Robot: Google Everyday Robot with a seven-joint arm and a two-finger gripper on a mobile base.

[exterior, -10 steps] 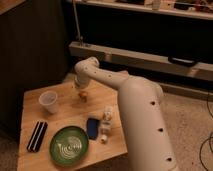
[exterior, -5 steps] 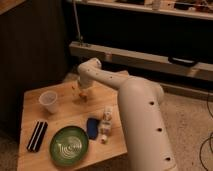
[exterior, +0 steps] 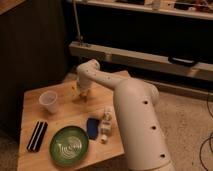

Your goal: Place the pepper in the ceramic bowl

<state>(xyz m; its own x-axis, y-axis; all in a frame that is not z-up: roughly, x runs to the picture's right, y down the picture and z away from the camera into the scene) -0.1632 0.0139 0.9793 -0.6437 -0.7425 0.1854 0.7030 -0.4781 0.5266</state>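
My gripper (exterior: 82,95) hangs from the white arm at the back middle of the wooden table (exterior: 65,117), pointing down and close to the tabletop. A small orange-red bit at its tip looks like the pepper (exterior: 80,92), mostly hidden by the gripper; I cannot tell whether it is held. The ceramic bowl (exterior: 69,146), a green shallow dish with pale swirl lines, sits empty at the table's front, well in front of the gripper.
A small white translucent cup (exterior: 48,101) stands left of the gripper. A black flat object (exterior: 37,135) lies at the front left. A blue object (exterior: 92,127) and a small white bottle (exterior: 105,125) lie right of the bowl. The arm's thick white body fills the right side.
The gripper has sunk slightly toward the tabletop at the same spot. Nothing else on the table has moved.
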